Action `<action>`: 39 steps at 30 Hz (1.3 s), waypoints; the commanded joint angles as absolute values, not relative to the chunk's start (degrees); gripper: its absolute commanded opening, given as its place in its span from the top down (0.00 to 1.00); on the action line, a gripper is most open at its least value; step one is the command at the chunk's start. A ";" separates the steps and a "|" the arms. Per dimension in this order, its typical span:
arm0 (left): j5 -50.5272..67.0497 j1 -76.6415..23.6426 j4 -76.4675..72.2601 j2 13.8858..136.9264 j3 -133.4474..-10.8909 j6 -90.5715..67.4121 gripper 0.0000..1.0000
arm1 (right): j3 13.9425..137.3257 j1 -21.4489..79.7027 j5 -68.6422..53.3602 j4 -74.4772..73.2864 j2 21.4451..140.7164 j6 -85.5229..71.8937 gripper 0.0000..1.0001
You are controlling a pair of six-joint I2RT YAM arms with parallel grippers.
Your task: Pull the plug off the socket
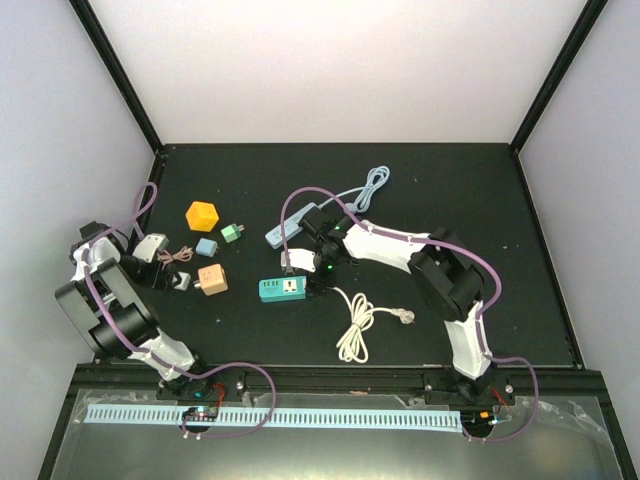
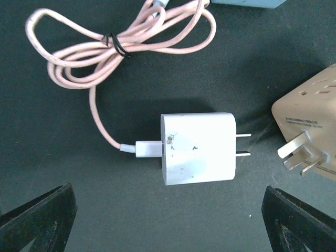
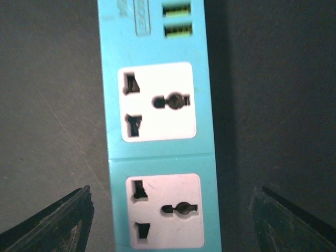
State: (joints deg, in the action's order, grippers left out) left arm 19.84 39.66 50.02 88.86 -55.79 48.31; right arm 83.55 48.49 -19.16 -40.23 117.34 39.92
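Note:
A teal socket strip [image 1: 283, 289] lies flat at the table's middle. In the right wrist view the strip [image 3: 157, 131] shows two white sockets, both with nothing in them, and two green USB ports. My right gripper [image 3: 170, 226] is open above it, one finger on each side of the strip; it also shows in the top view [image 1: 322, 267]. A white charger plug [image 2: 198, 148] with a pink coiled cable [image 2: 121, 50] lies loose on the mat. My left gripper [image 2: 168, 226] is open just short of it and holds nothing; it shows at the left in the top view [image 1: 163, 272].
A peach cube adapter [image 1: 211, 280] lies right of the charger, its prongs showing [image 2: 302, 157]. A yellow block [image 1: 202, 215], a blue cube [image 1: 207, 247] and a green cube [image 1: 233, 233] lie behind. A pale blue strip [image 1: 290, 230] with a grey cable [image 1: 372, 185] and a white cord [image 1: 355, 325] lie near the right arm.

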 commanded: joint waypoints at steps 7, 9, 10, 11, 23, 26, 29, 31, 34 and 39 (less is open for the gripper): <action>21.19 37.82 49.93 77.64 -55.05 51.99 0.01 | 81.92 46.92 -14.71 -42.84 118.97 45.33 0.38; 21.67 36.83 50.31 75.86 -55.00 51.88 0.01 | 81.03 45.93 -14.68 -43.23 118.64 46.66 0.48; 21.84 36.44 50.54 75.04 -55.13 51.86 0.01 | 80.51 45.10 -14.53 -43.53 118.46 47.39 0.52; 22.02 35.90 50.87 74.37 -55.35 51.98 0.01 | 79.83 44.35 -14.40 -43.89 118.16 48.70 0.56; 23.19 26.74 51.59 71.20 -59.38 48.05 0.01 | 74.93 30.51 -10.04 -46.61 116.29 61.20 0.62; 23.09 23.68 51.99 70.52 -59.14 46.90 0.01 | 77.14 28.00 -12.42 -49.52 115.80 62.78 0.60; 24.76 19.30 52.62 69.77 -59.62 46.09 0.01 | 75.46 26.85 -7.87 -48.11 114.47 65.48 0.60; 26.28 15.54 52.01 69.64 -59.63 45.23 0.01 | 75.11 25.70 -5.89 -48.68 114.33 67.10 0.60; 26.32 8.42 49.67 71.06 -60.09 42.34 0.01 | 74.81 23.76 -3.92 -49.64 114.38 69.45 0.59; 28.11 0.45 46.98 81.06 -65.64 37.10 0.01 | 74.09 21.18 -1.24 -49.30 114.78 72.38 0.57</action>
State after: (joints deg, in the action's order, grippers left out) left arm 24.75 4.27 50.24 74.35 -59.79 42.57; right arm 76.25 23.70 -12.43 -46.50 113.40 67.53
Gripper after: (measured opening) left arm 0.988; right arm 0.523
